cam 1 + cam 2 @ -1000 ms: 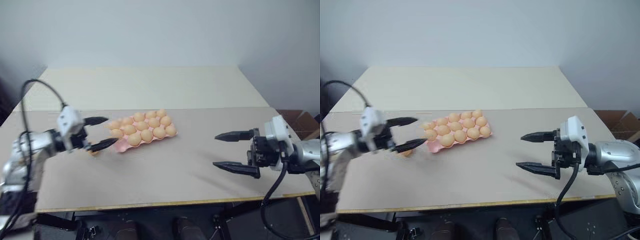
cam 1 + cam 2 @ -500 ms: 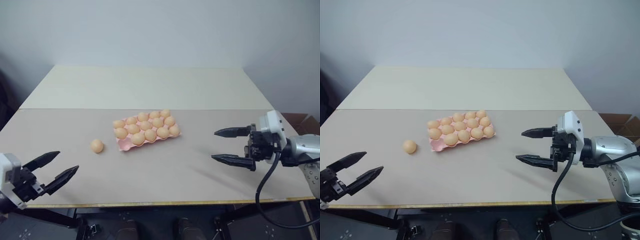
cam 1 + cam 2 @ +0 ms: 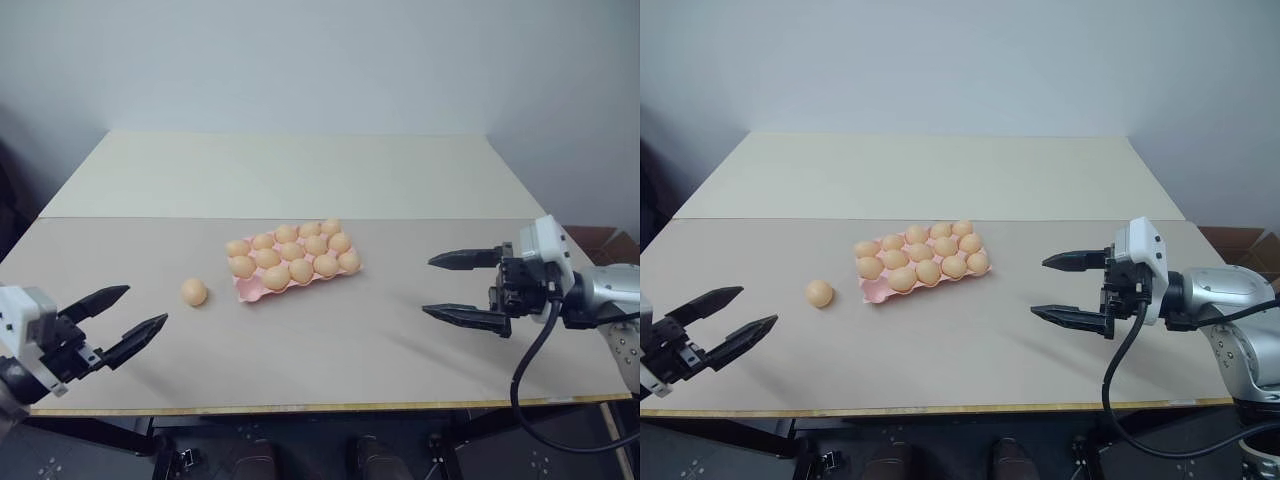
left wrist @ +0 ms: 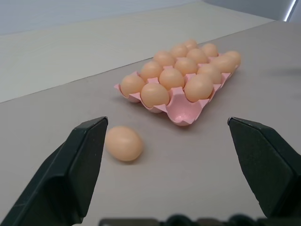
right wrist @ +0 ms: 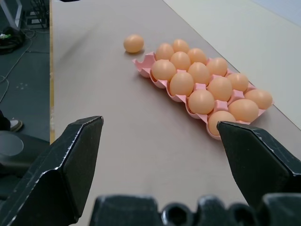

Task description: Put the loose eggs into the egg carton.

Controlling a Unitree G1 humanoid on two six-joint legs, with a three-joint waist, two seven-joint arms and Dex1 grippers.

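Ahead of the gaping, empty left pincer (image 3: 112,322) lies one loose egg (image 3: 194,292).

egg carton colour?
Pink; the egg carton shows best in the left wrist view, where an empty front cup is bare.

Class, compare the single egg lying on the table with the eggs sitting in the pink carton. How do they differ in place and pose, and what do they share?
The loose egg lies alone on the bare table, to the left of the egg carton; the carton eggs sit packed in rows. The loose egg rests on its side, while the carton eggs are each seated in a pink cup. Shared: same light orange-tan colour, smooth oval shape and similar size.
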